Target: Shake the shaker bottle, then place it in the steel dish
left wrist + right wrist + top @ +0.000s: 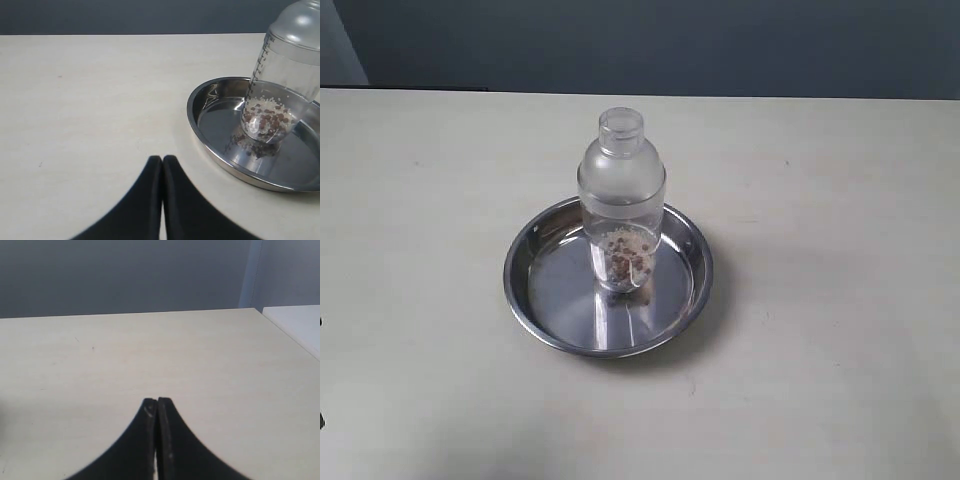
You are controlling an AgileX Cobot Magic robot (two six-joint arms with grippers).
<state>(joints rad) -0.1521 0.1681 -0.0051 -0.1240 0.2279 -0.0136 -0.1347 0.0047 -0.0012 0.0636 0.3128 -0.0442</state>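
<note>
The clear shaker bottle stands upright inside the steel dish, with brown and tan granules at its bottom. In the left wrist view the shaker bottle rises from the steel dish, and my left gripper is shut with nothing in it, over bare table well apart from the dish rim. My right gripper is shut and empty too, facing bare table; neither bottle nor dish shows in its view. Neither gripper appears in the exterior view.
The pale table spreads all round the dish. A dark wall runs behind the table's far edge. In the right wrist view a table edge and a white surface lie off to one side.
</note>
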